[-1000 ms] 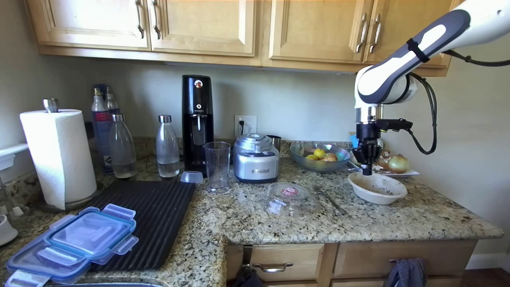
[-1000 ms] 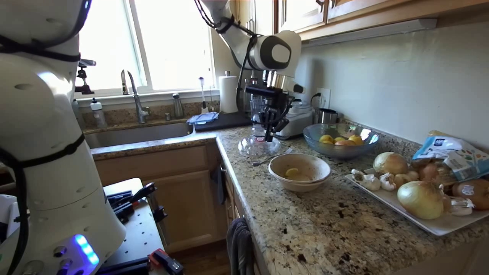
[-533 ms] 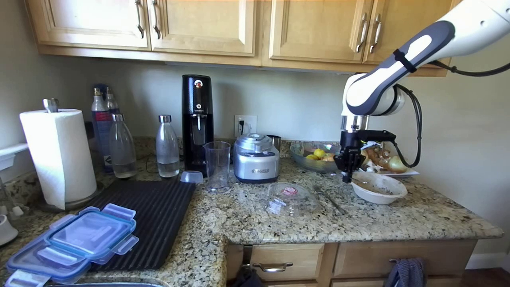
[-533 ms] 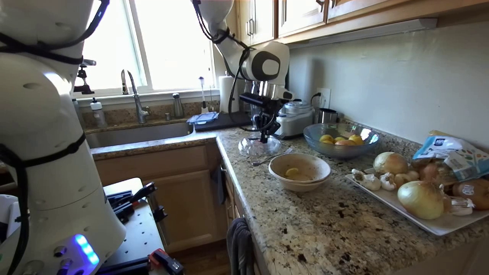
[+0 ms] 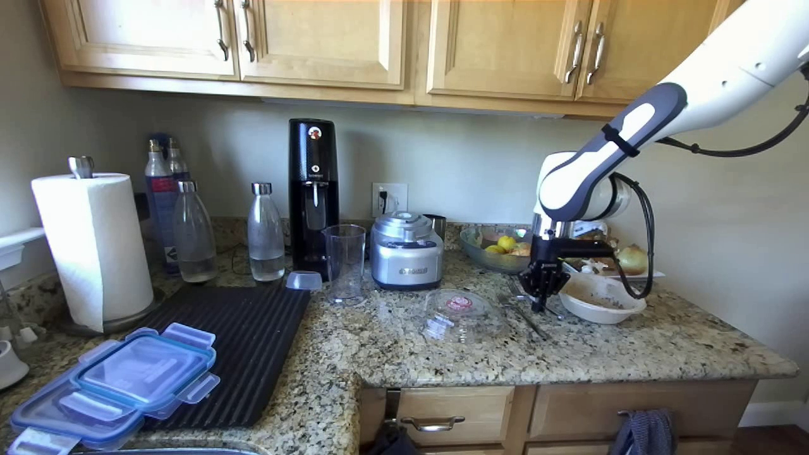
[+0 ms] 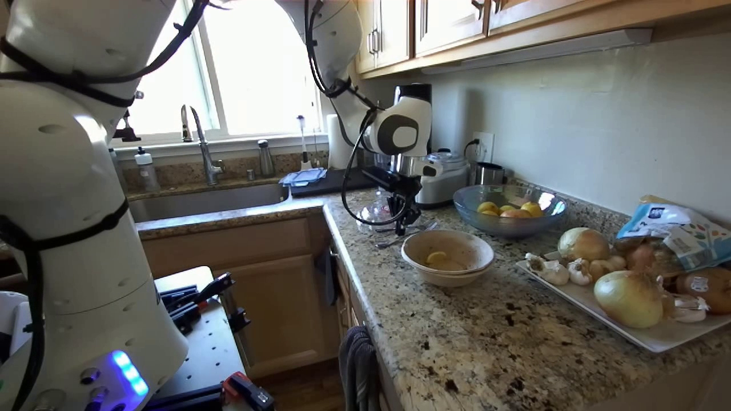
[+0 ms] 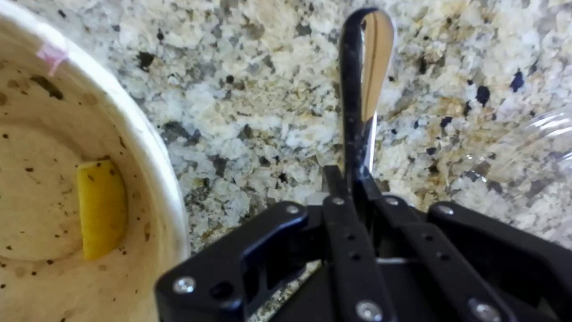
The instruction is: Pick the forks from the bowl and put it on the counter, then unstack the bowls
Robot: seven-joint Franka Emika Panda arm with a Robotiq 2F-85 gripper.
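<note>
Positioned just beside the bowls [image 5: 597,313], with arm [image 5: 670,107] angled downward, wrist [image 5: 559,193] upright, and fingers [image 7: 348,241] pointing down, clamped nearly together.

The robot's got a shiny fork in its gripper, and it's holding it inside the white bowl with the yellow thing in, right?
Not inside: the wrist view shows the gripper holding the shiny fork beside the white bowl with the yellow thing in, over the counter.
</note>
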